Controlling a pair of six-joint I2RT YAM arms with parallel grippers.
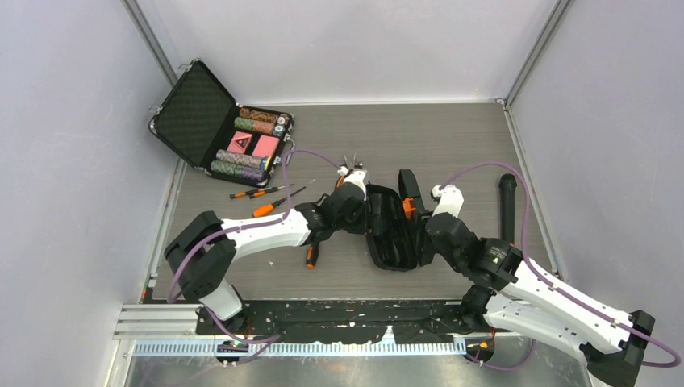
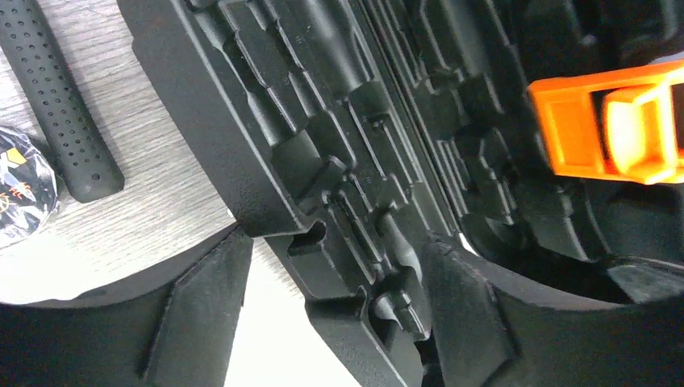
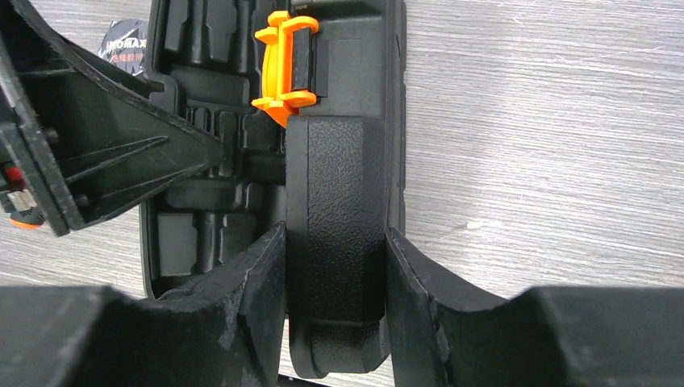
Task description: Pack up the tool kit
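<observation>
Pale walls (image 1: 72, 161) close in a grey wood-grain bench (image 1: 452, 137), open toward its near edge. Mid-bench lies the tool kit (image 1: 391, 234), unfolded; left pincer (image 2: 331, 242) gapes astride one edge, right pincer (image 3: 335, 234) clamps the other half's rim.

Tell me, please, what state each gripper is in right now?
Left gripper: open, jaws astride a wall of the tool kit, not clamped on it.
Right gripper: closed on the tool kit's raised lid edge.
</observation>
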